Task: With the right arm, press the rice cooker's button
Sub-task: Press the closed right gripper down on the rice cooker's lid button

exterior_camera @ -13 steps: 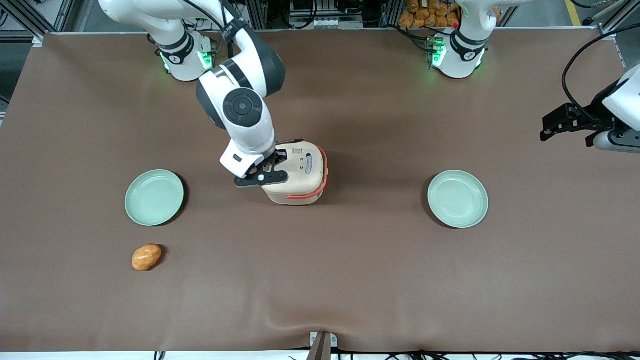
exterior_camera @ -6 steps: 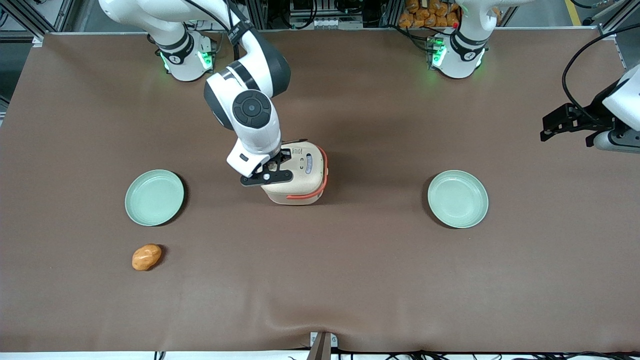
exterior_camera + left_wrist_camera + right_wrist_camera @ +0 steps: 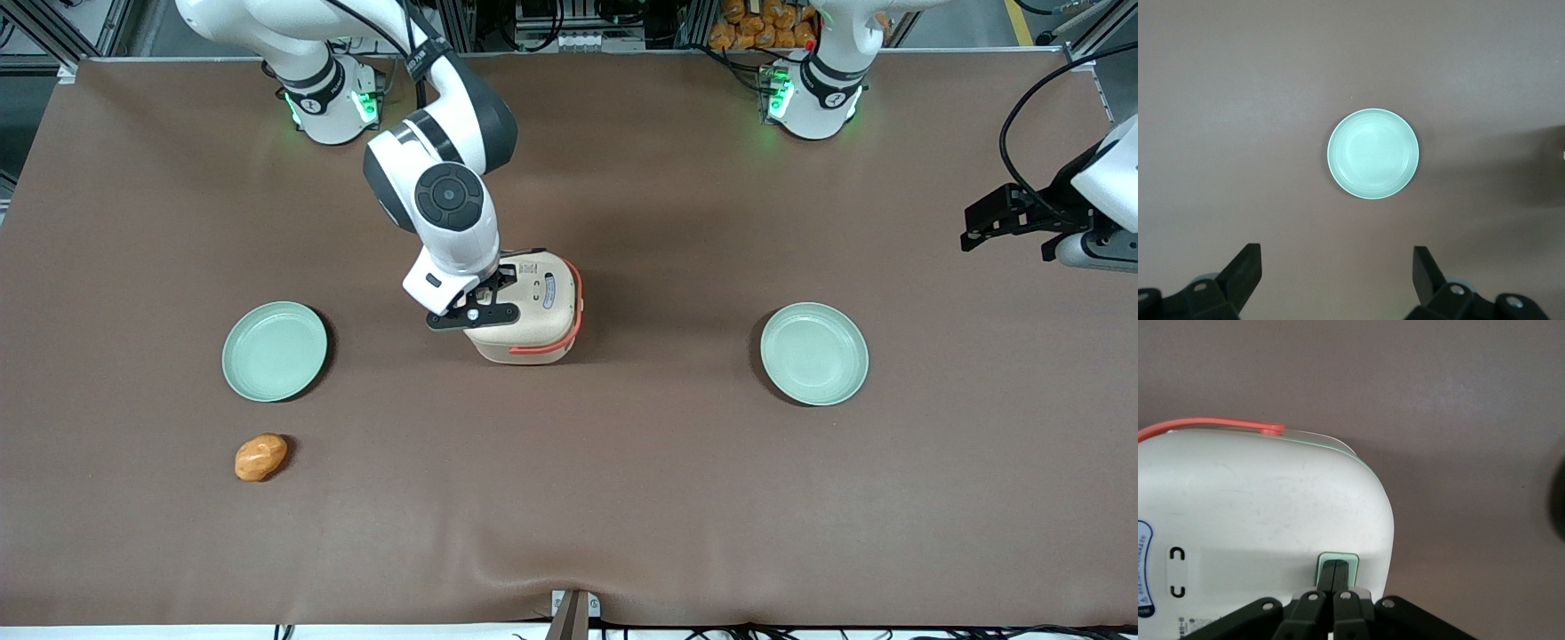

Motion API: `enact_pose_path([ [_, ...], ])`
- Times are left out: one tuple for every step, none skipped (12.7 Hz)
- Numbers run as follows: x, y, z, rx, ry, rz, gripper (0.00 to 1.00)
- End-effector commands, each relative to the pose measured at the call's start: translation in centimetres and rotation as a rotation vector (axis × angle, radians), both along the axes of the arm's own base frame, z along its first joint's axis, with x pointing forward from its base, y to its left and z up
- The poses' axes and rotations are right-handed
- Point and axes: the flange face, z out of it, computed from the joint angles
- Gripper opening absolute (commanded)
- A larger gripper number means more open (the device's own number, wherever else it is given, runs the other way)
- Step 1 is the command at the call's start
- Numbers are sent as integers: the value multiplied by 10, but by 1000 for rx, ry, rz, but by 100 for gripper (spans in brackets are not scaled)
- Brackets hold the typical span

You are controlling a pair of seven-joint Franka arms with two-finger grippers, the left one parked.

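Observation:
The cream rice cooker (image 3: 533,311) with its coral-orange handle (image 3: 569,336) stands mid-table between two plates. In the right wrist view its lid (image 3: 1265,507) fills much of the frame, with the pale green button (image 3: 1353,557) at the lid's edge. The right arm (image 3: 449,209) leans over the cooker. Its black gripper (image 3: 500,276) (image 3: 1337,565) is shut, fingertips pressed together and resting on the button, covering most of it. The lid is closed, so the inner pot is hidden.
A pale green plate (image 3: 274,350) lies toward the working arm's end, another (image 3: 813,353) (image 3: 1373,154) toward the parked arm's end. An orange potato-like lump (image 3: 260,457) lies nearer the front camera than the first plate. Brown mat (image 3: 622,489) covers the table.
The right arm has moved only slightly over the cooker, keeping the shut gripper at the lid's edge; in the last half second it barely shifted. The cooker has stayed put.

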Motion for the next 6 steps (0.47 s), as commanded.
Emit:
enact_pose_path([
  [-1, -3, -6, -39, 17, -15, 0],
  [0, -4, -6, -38, 16, -18, 0],
  [-2, -1, -7, -37, 15, -13, 0],
  [-2, 0, -9, -38, 12, -22, 0],
  [-1, 0, -19, -46, 19, -31, 0],
  [-1, 2, -26, -47, 21, -29, 0],
])
